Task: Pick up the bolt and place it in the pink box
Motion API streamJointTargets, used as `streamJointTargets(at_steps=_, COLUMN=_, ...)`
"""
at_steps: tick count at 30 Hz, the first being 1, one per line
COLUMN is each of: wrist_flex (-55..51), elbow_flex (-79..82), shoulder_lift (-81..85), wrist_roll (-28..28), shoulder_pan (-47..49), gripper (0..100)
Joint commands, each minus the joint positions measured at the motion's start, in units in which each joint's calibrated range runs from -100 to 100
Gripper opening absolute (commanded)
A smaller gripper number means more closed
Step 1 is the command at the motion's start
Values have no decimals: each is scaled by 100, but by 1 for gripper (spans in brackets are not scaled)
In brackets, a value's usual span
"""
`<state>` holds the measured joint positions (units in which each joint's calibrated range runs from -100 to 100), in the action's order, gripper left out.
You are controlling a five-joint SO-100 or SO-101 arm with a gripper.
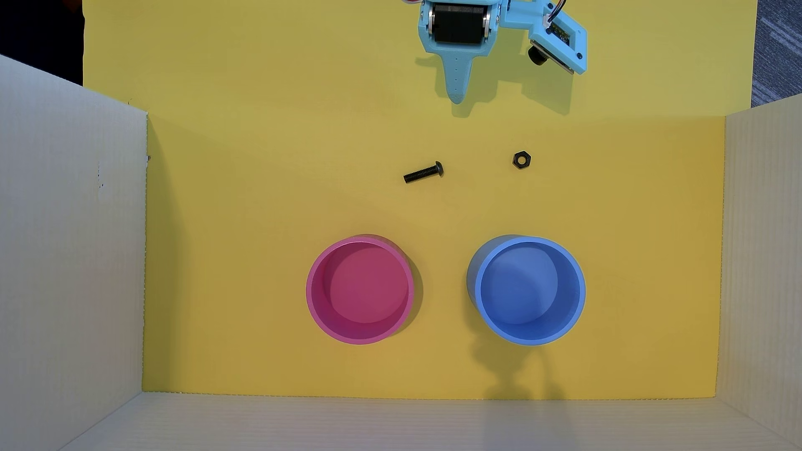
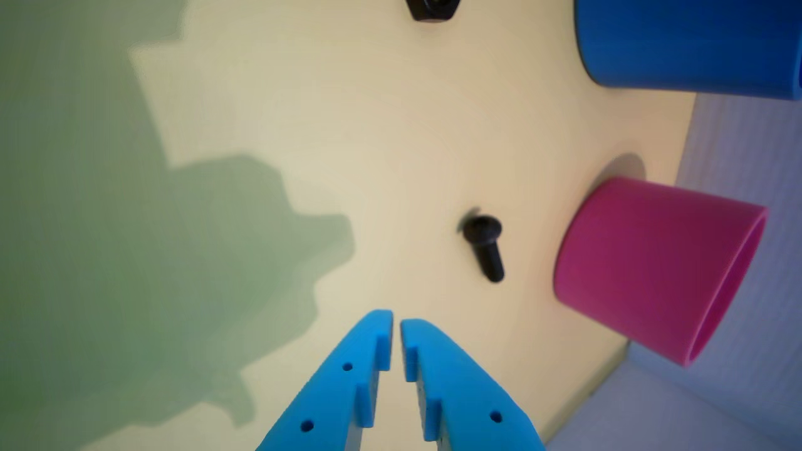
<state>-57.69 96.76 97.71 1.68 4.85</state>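
Observation:
The small black bolt (image 1: 423, 172) lies flat on the yellow sheet, head to the right in the overhead view; it also shows in the wrist view (image 2: 485, 245). The round pink box (image 1: 359, 289) stands upright and empty below it; its outer wall shows in the wrist view (image 2: 651, 263). My light-blue gripper (image 1: 457, 99) is at the top of the overhead view, well above the bolt and apart from it. In the wrist view the gripper (image 2: 396, 321) has its fingertips nearly touching with nothing between them.
A black hex nut (image 1: 521, 159) lies right of the bolt, also in the wrist view (image 2: 432, 7). A round blue container (image 1: 529, 289) stands right of the pink box. White corrugated walls (image 1: 69, 243) enclose the yellow sheet on the left, right and bottom.

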Motion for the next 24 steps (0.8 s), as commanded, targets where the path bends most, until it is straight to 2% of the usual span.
streamJointTargets(at_steps=1, wrist_flex=24, elbow_flex=8, shoulder_lift=10, wrist_roll=543, shoulder_pan=-374, gripper=1)
streamJointTargets(at_steps=7, wrist_flex=24, elbow_flex=-1, shoulder_lift=10, wrist_roll=272, shoulder_pan=-257, gripper=1)
streamJointTargets(at_steps=24, wrist_flex=84, elbow_flex=-390, shoulder_lift=10, wrist_roll=261, shoulder_pan=-279, gripper=2)
